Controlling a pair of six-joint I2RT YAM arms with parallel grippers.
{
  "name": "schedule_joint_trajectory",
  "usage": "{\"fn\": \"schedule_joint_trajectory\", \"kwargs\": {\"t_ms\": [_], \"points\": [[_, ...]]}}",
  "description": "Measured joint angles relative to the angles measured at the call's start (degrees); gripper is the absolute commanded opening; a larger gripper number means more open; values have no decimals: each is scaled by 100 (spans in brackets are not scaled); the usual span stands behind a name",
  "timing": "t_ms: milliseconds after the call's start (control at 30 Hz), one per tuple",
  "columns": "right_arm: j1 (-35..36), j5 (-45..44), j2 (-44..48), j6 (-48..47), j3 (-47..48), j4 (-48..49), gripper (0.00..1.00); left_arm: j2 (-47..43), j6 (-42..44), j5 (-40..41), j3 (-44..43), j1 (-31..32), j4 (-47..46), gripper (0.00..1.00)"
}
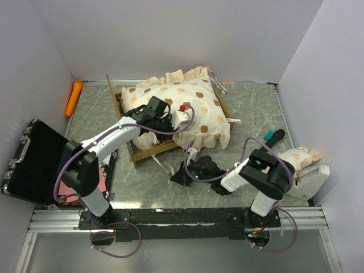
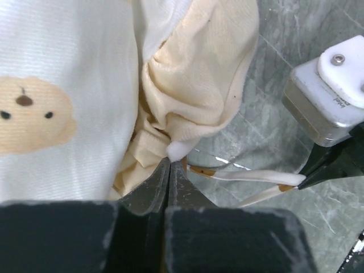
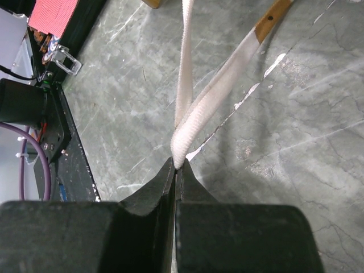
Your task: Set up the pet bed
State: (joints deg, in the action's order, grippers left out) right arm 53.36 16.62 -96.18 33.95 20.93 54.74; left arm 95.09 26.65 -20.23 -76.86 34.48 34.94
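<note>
Left wrist view, left pincer (image 2: 170, 169) clenched on white fabric strap — right pincer (image 3: 177, 170) gripping flat, woven white strap (image 3: 211, 107).

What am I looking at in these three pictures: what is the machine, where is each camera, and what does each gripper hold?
The machine is a left robot arm and a right robot arm, bolted at the near edge of a grey marbled table. The wide picture looks down from above and behind them; the other two come from a camera on each wrist. On it lie a light-wood pet bed frame with a cream bear-print ruffled mattress and a black hard case. The left gripper is shut on a white fabric strap; the right gripper is shut on a white fabric strap.
</note>
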Motion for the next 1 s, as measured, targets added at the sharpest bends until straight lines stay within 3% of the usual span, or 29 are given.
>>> {"fn": "schedule_joint_trajectory", "kwargs": {"t_ms": [233, 467, 667, 1000], "points": [[0, -4, 79, -87, 7, -94, 0, -258, 22, -90, 186, -4, 48, 1], [-7, -13, 588, -391, 87, -669, 0, -1419, 57, -138, 522, -103, 544, 1], [-146, 68, 1032, -774, 595, -1414, 0, -2446, 203, -160, 1405, -118, 868, 1], [-511, 219, 1086, -1113, 1287, -2151, 0, -2767, 859, -393, 2291, -79, 1108, 1]]}}
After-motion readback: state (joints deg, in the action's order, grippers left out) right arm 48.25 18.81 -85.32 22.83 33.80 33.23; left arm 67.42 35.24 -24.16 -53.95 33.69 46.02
